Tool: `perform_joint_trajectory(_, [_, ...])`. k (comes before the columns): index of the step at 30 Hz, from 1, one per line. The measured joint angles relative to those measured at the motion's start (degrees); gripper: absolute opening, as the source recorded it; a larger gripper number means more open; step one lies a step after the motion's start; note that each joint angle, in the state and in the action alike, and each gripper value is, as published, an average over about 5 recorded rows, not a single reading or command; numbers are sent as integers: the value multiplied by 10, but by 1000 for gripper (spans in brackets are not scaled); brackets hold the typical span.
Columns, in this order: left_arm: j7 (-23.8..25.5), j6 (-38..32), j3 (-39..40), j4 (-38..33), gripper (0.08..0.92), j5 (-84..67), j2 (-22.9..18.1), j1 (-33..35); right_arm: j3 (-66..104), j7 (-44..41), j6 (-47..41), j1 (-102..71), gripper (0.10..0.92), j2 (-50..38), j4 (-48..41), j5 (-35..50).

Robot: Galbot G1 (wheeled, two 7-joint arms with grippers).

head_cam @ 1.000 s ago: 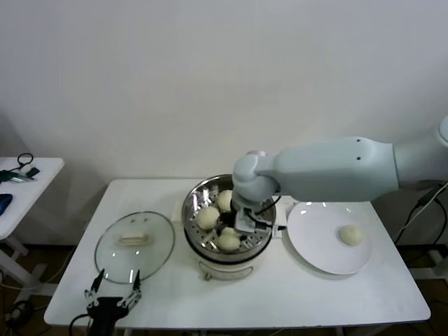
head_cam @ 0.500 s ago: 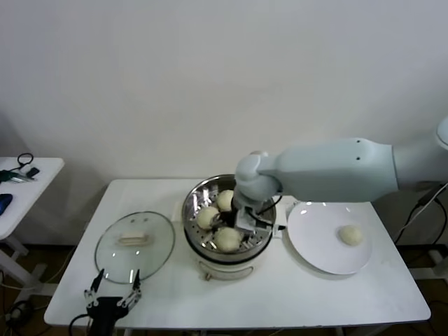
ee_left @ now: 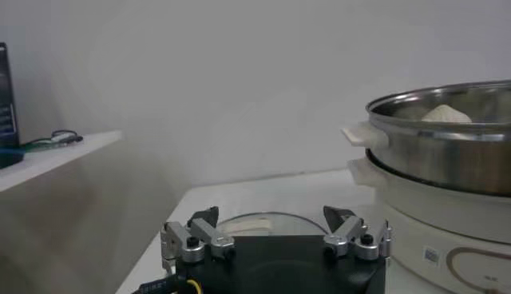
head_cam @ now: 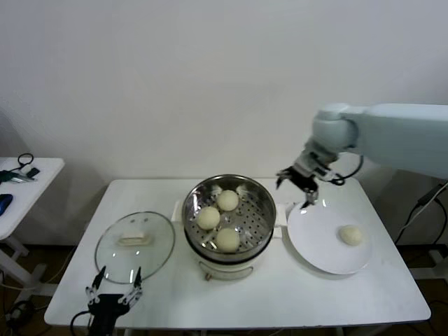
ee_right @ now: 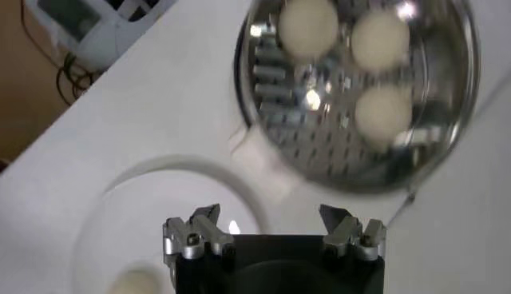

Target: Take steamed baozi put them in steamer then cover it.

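Right end effector (head_cam: 299, 186) spread empty above plate (head_cam: 315, 245); 3 baozi (head_cam: 227, 200) in upright steamer (head_cam: 260, 225).

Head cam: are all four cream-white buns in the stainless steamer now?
No: three cream-white dough buns sit in the shiny stainless-steel steamer; a fourth bun remains on the flat white plate.

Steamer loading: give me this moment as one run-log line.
steamer: three baozi inside | plate: one bun left | right gripper: open, empty, above plate edge | left gripper: open, parked | cover: on table
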Motion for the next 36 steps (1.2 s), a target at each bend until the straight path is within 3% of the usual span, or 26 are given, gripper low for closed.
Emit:
perform_joint_trajectory(13, [4, 5, -6, 1, 823, 2, -4, 2, 136, -16, -19, -197, 823, -105, -135, -91])
perform_joint_trajectory(27, [3, -1, -7, 6, 823, 9, -11, 10, 319, -9, 3, -403, 823, -93, -277, -181])
perform_joint_trajectory(36, [3, -4, -7, 6, 823, 10, -11, 13, 391, 3, 4, -475, 823, -74, -320, -197])
